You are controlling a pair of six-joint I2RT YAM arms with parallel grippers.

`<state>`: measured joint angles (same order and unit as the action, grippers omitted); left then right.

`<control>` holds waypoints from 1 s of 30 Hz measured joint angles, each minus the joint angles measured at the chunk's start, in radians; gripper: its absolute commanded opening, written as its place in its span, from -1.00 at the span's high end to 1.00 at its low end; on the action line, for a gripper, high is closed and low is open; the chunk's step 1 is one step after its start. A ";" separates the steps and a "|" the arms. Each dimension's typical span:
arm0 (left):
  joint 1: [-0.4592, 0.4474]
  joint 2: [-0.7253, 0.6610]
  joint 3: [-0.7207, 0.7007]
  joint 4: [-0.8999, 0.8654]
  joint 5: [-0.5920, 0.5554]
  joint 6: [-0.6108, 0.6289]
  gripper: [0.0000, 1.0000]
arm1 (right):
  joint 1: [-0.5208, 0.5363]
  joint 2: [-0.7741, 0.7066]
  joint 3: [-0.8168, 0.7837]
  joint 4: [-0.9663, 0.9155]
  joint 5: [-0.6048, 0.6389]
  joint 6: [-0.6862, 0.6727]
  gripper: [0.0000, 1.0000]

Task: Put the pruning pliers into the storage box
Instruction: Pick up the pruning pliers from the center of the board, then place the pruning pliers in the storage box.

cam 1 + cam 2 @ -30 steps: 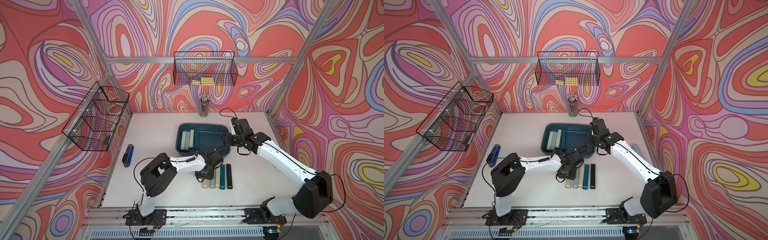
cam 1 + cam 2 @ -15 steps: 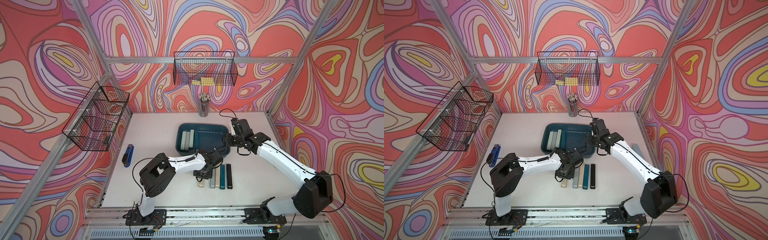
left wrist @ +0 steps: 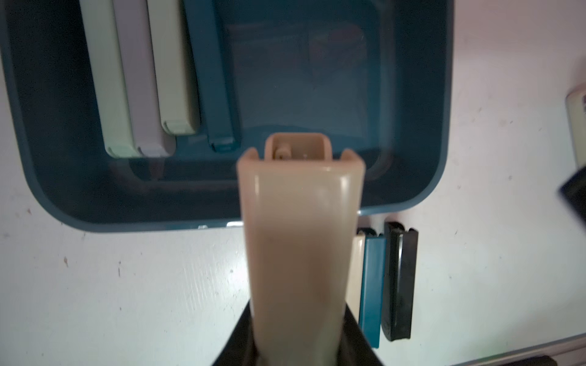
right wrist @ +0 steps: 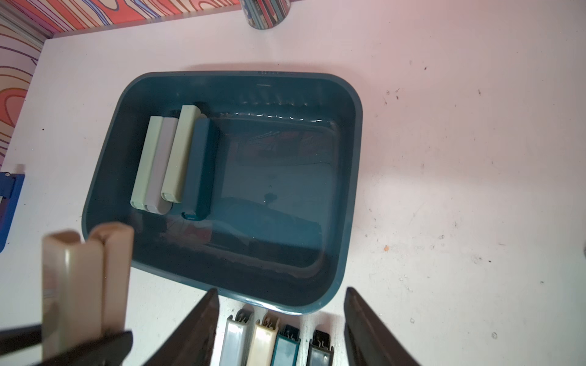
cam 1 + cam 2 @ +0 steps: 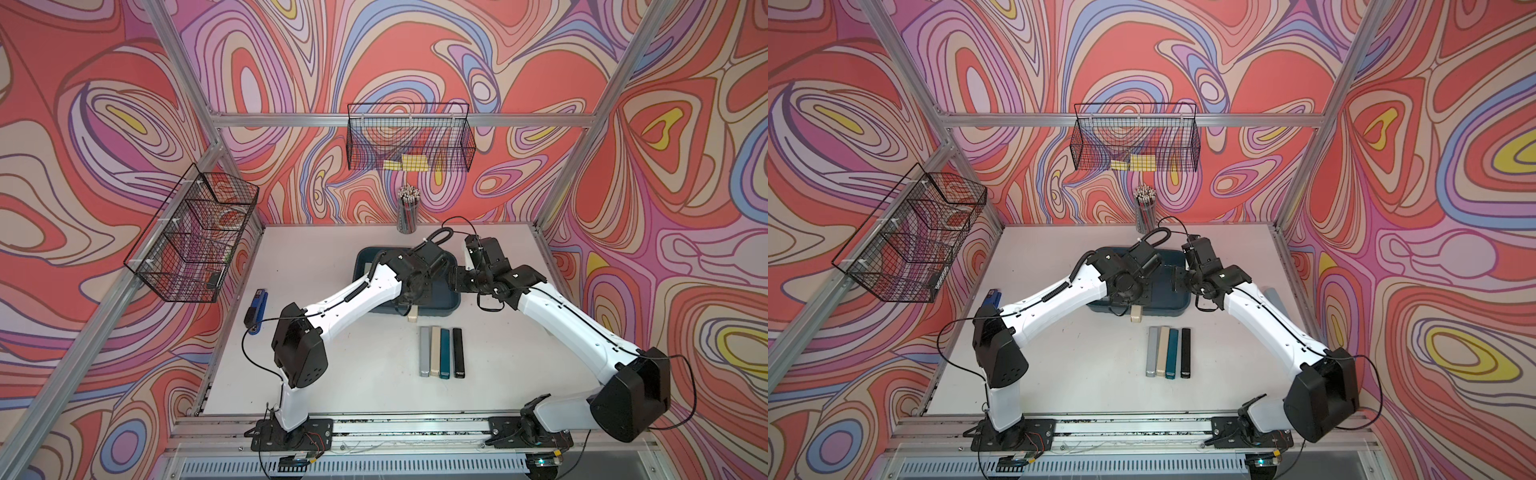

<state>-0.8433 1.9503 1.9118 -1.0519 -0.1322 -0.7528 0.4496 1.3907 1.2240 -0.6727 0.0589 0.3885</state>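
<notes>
Pruning pliers status: beige pliers [image 3: 301, 240] clamped in my left gripper [image 3: 296, 329], with most of the length sticking out past the fingers. The free end is over the 6 o'clock wall of the storage box [image 3: 442, 126].

Four stowed pliers [image 4: 177, 164] lie side by side on the box floor. A row of four [image 5: 441, 352] waits on the counter [image 5: 332, 374] at the box's 6 o'clock.

Right gripper [image 4: 281, 290] is empty, jaws apart, hovering at the box's 3 o'clock.

Handling guess: hard glossy plastic, light and stiff, likely slick. This low grip leaves a long lever, so mid-length across the narrow sides looks safer.

Views: top views show only the end of the beige pliers [image 5: 411, 316] under my wrist, and my arm hides the stowed four. Wrist views show them, plus open floor beside them.
</notes>
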 measured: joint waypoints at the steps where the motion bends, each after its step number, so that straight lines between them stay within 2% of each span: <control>1: 0.016 0.033 0.048 -0.003 0.000 0.015 0.72 | 0.000 -0.011 -0.001 -0.003 -0.001 0.003 -0.28; 6: 0.074 0.205 0.226 -0.010 0.005 0.073 0.70 | 0.000 -0.082 -0.028 -0.024 0.002 0.025 -0.27; 12: 0.129 0.364 0.363 -0.017 0.019 0.127 0.68 | 0.000 -0.158 -0.077 -0.058 0.014 0.040 -0.28; 21: 0.182 0.460 0.403 -0.002 0.029 0.158 0.65 | 0.000 -0.160 -0.104 -0.078 0.016 0.060 -0.28; 30: 0.197 0.529 0.411 0.016 0.038 0.165 0.63 | 0.000 -0.155 -0.118 -0.075 0.016 0.065 -0.28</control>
<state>-0.6460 2.4790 2.3230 -1.0359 -0.0944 -0.5877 0.4496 1.2354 1.1061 -0.7479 0.0746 0.4538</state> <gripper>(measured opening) 0.298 0.639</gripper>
